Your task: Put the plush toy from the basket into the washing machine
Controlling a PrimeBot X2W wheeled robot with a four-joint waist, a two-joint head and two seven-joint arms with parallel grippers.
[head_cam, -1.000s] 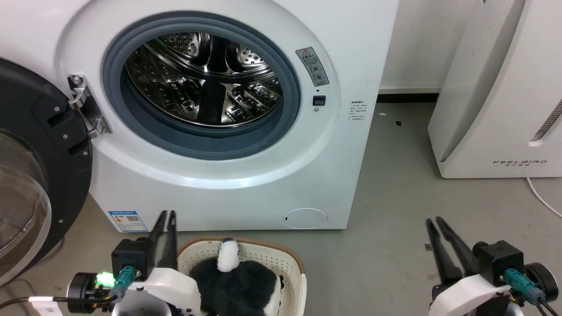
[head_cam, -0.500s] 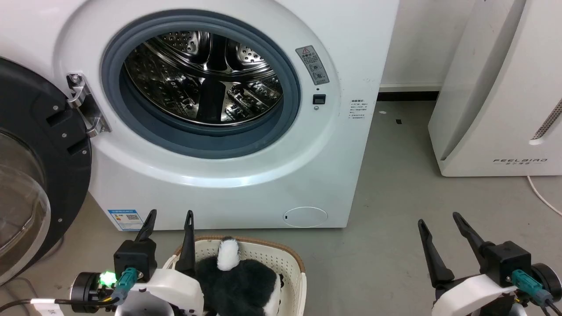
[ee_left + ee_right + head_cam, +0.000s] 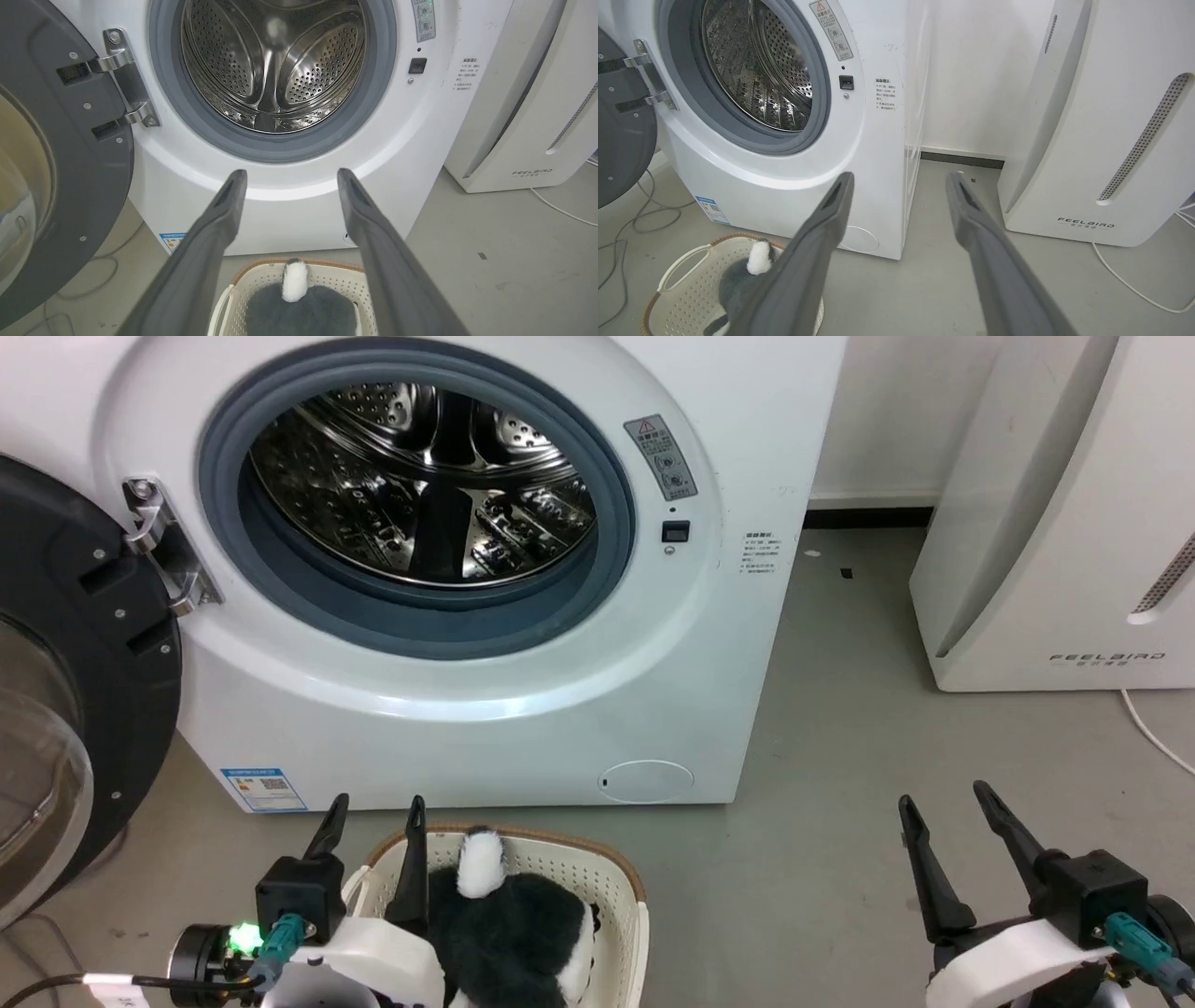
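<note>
Head view: plush toy (image 3: 509, 933) fluffy black, white tuft.

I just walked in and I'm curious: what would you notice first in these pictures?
The big white washing machine catches the eye first, its round opening showing the shiny steel drum, with the black-framed door swung open to the left. On the floor right in front sits a cream basket holding a fluffy black-and-white plush toy. The left gripper is open at the basket's left side.

left gripper (image 3: 378, 800) fingers now spread apart, right gripper (image 3: 943, 793) likewise
</note>
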